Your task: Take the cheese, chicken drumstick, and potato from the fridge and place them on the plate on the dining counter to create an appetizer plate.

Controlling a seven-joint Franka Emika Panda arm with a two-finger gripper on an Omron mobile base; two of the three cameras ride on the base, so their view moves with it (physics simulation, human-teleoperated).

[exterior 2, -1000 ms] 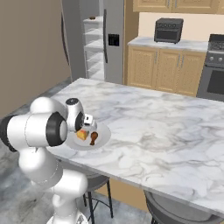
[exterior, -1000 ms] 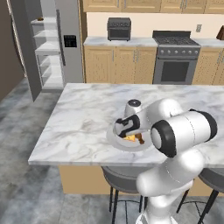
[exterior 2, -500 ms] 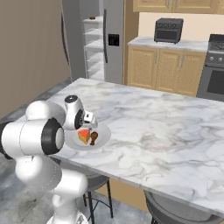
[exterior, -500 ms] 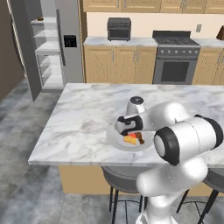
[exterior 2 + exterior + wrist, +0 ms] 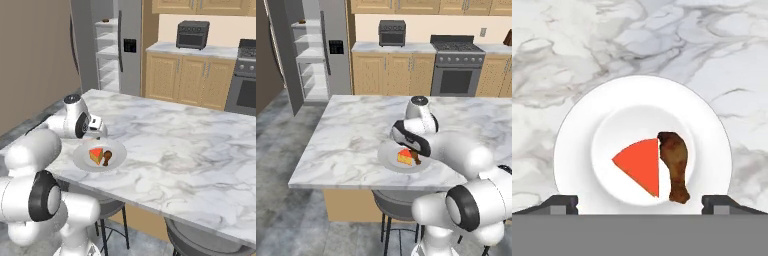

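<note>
Fridge (image 5: 311, 50) far left with its door open, well apart from the bench (image 5: 351, 140); plate (image 5: 577, 130) near the bench's front edge holds cheese (image 5: 639, 167) touching the drumstick (image 5: 674, 162); claw (image 5: 640, 202) hovers above, fingers apart, clamped on nothing; potato not on the plate; best lift straight up clear before heading for the fridge; stool (image 5: 393, 202) below, stove (image 5: 456, 65) behind; nothing blocks the way

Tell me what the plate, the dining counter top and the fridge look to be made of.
The plate: glazed ceramic, probably; plain white, smooth, no pattern. The dining counter top: polished marble or a marble look-alike, white with grey veins. The fridge: brushed steel outside by its flat grey sheen, with white shelves inside, likely plastic.
</note>
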